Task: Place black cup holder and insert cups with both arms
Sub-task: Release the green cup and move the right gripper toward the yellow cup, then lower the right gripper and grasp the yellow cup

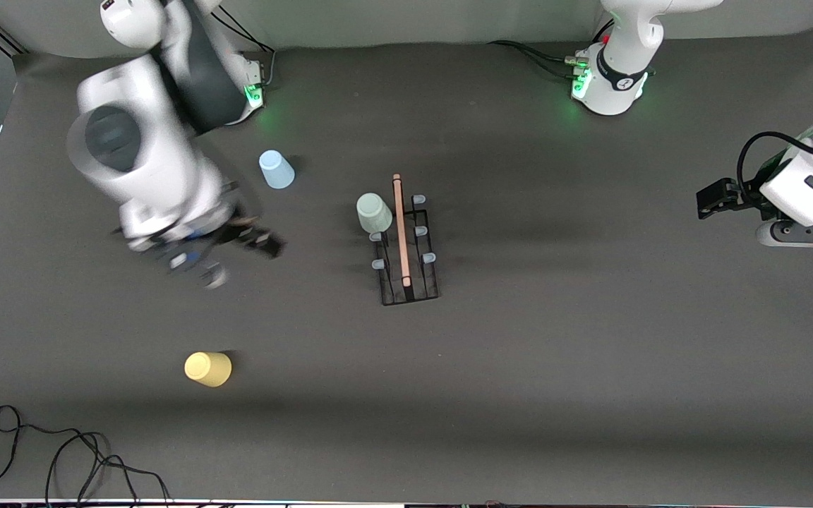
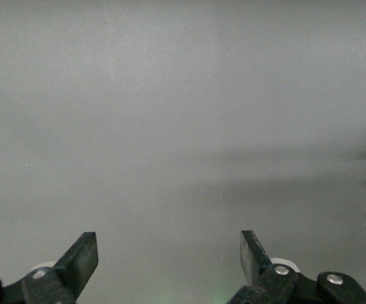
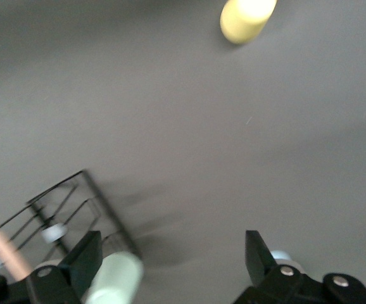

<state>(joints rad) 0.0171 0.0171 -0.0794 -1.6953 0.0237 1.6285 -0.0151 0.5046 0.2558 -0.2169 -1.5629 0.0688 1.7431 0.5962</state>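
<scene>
The pale green plastic cup [image 1: 374, 212] sits on the black wire cup holder [image 1: 410, 291]. The right gripper [image 3: 170, 253], fingers wide and empty, hangs over bare table between the holder and the yellow cup [image 1: 207, 368]. The left gripper [image 2: 169, 259] waits wide open.

A dark grey table [image 1: 555, 353] carries everything. Near its middle stands the black cup holder [image 1: 408, 243]. A pale green cup [image 1: 374, 212] sits upside down on one of its pegs, not on the table itself. A light blue cup [image 1: 276, 169] stands upside down toward the right arm's end. A yellow cup [image 1: 208, 368] stands upside down nearer the front camera. A black cable [image 1: 61, 455] trails along the nearest edge.
</scene>
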